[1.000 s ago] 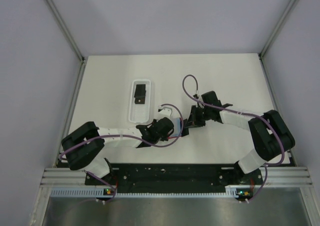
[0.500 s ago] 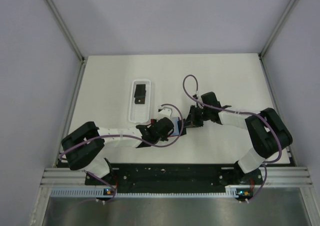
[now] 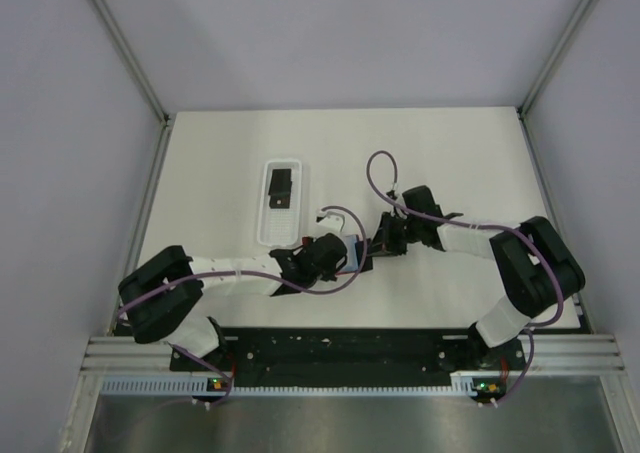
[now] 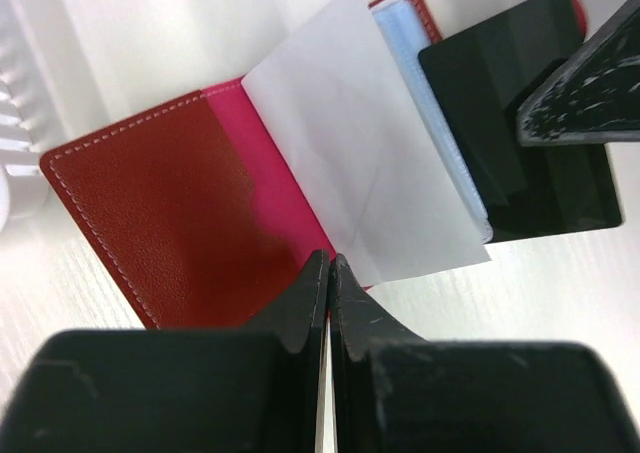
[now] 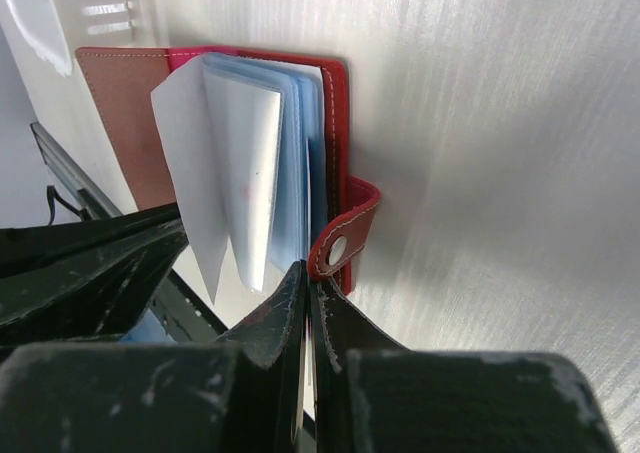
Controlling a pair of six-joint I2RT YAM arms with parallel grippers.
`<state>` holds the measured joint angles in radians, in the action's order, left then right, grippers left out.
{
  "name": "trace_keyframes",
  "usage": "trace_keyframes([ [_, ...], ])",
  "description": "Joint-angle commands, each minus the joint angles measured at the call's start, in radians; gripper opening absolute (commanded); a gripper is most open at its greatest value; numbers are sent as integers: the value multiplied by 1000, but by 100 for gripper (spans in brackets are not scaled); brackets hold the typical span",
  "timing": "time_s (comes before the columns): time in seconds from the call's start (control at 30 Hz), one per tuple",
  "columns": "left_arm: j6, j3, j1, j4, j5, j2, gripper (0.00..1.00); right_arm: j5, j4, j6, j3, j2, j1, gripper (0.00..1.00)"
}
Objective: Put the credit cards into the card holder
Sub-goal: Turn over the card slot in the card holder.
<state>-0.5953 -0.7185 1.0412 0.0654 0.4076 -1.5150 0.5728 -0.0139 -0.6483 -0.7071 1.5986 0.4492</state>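
The red card holder [image 4: 170,198] lies open on the table between my two grippers, and it also shows in the top view [image 3: 358,253]. Its white page [image 4: 360,153] stands up, and its snap tab [image 5: 345,241] curls at the edge. My left gripper [image 4: 330,261] is shut, with the page's lower corner at its tips and a thin pale edge between the jaws. My right gripper [image 5: 305,273] is shut on a black credit card [image 4: 500,113], held edge-on against the blue-grey pages [image 5: 300,143]. Another black credit card [image 3: 281,188] lies in the tray.
The white oblong tray [image 3: 266,235] sits just left of the card holder, and its slotted rim shows in the left wrist view [image 4: 12,123]. Purple cables [image 3: 375,173] loop over both wrists. Grey walls enclose the table on three sides.
The right gripper has stayed in place at the card holder. The left arm's elbow has dropped slightly toward the near edge. The card in the tray has not moved.
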Motion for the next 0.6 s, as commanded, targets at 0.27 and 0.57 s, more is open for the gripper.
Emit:
trace_keyframes([
  [0.27,101,-148,-1,-56,-29,67,0,-57,-26,36,1,31,-4,0],
  [0.57,150,-232,-1,-157,-110,-62,0,-59,-23,38,3,44,-4,0],
])
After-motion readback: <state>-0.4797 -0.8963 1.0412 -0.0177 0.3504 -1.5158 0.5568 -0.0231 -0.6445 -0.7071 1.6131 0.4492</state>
